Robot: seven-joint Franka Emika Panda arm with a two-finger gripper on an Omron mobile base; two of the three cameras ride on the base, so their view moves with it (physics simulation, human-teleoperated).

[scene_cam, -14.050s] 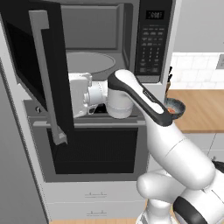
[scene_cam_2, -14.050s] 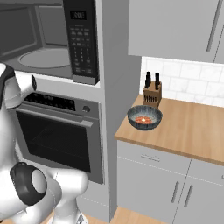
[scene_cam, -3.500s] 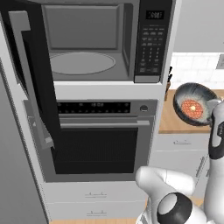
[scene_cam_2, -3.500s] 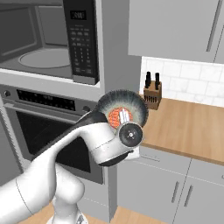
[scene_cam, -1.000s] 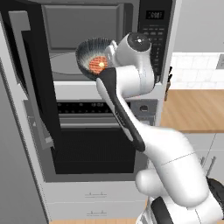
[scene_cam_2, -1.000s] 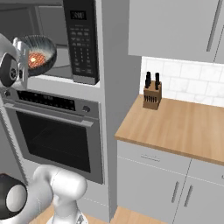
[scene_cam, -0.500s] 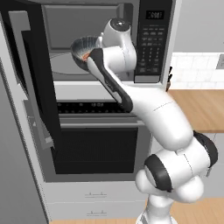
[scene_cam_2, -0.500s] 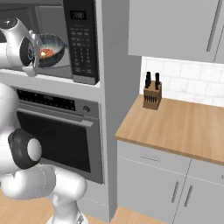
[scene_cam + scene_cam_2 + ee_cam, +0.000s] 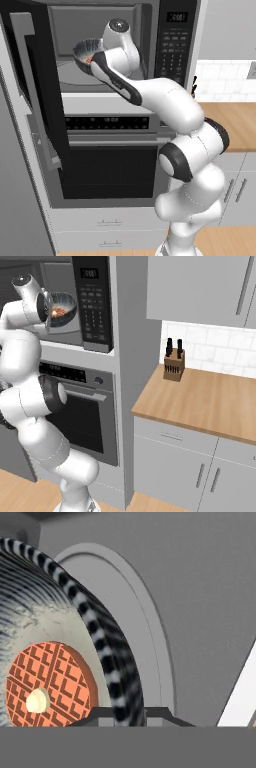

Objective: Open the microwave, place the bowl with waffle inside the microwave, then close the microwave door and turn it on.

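Gripping bowl (image 9: 107,657) rim, end effector (image 9: 127,712) narrowed.

With the microwave door (image 9: 35,85) swung wide at nine o'clock, the cavity mouth stands free, the bowl (image 9: 86,51) well inside above the bare turntable (image 9: 145,637).

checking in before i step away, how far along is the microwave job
Done: the microwave door stands open. In hand: the gripper grips the bowl by its rim, waffle inside, at the microwave cavity above the turntable. Left: set it down, shut the door, press start.
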